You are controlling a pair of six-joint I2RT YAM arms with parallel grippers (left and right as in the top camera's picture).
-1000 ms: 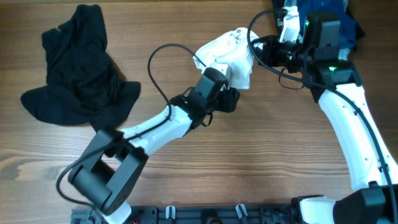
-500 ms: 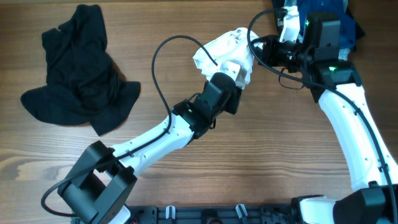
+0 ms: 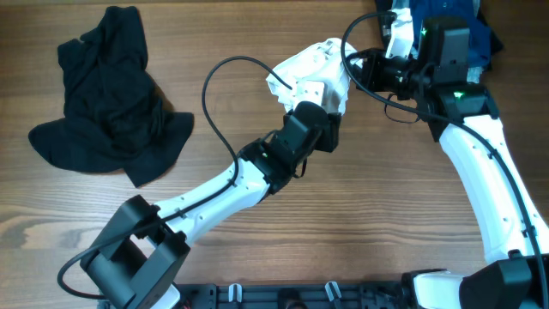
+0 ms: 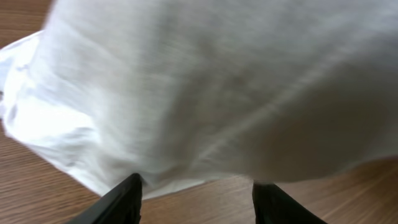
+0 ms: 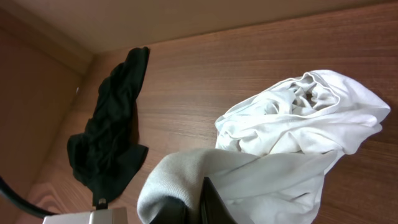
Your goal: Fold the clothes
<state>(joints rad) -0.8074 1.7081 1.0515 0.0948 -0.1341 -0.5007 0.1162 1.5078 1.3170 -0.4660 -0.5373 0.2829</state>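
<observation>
The white T-shirt (image 3: 310, 69) lies bunched at the table's upper middle. It fills the top of the left wrist view (image 4: 205, 87). My left gripper (image 3: 330, 114) is pushed against the shirt's lower edge. Its fingers (image 4: 127, 200) stand open, with bare wood between them and fabric brushing the tips. My right gripper (image 3: 352, 72) is shut on a fold of the white T-shirt (image 5: 292, 134) at its right side; the pinched fold (image 5: 186, 171) wraps over the jaws. The black garment (image 3: 107, 99) lies crumpled at far left, away from both grippers, and also shows in the right wrist view (image 5: 109, 140).
Blue garments (image 3: 446, 12) lie at the top right corner, behind the right arm. A wooden wall (image 5: 186, 22) borders the table's far side. The left arm's cable (image 3: 219, 81) loops above the table between the two garments.
My left gripper has moved up and to the right, in against the white T-shirt's lower edge. The right arm and the black garment have not moved.
</observation>
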